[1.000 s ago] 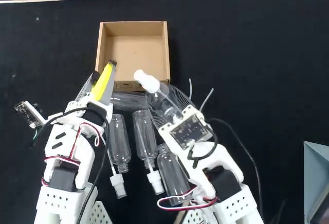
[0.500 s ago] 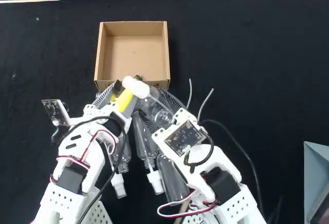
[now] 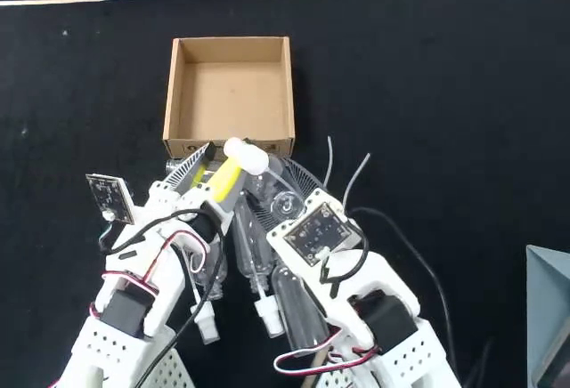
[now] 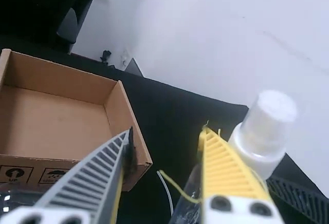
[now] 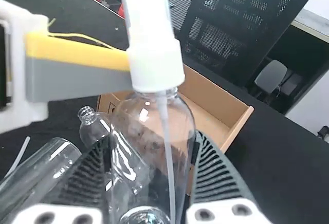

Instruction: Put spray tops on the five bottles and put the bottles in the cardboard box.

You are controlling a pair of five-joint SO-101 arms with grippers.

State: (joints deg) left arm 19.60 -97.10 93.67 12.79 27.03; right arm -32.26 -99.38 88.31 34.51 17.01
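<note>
My right gripper is shut on a clear bottle, held just in front of the cardboard box. The bottle carries a white spray top that points toward the box's front wall. My left gripper is open with nothing between its fingers. Its yellow finger lies against the side of the spray top, which stands outside the gap. The box is empty.
Several loose clear bottles lie on the black table between the two arms, two with white spray tops toward the near edge. An uncapped bottle neck lies below the held one. Thin dip tubes stick up at the right.
My left gripper swung from the box's front left corner over to the spray top. The right arm drew the held bottle slightly back and left.
</note>
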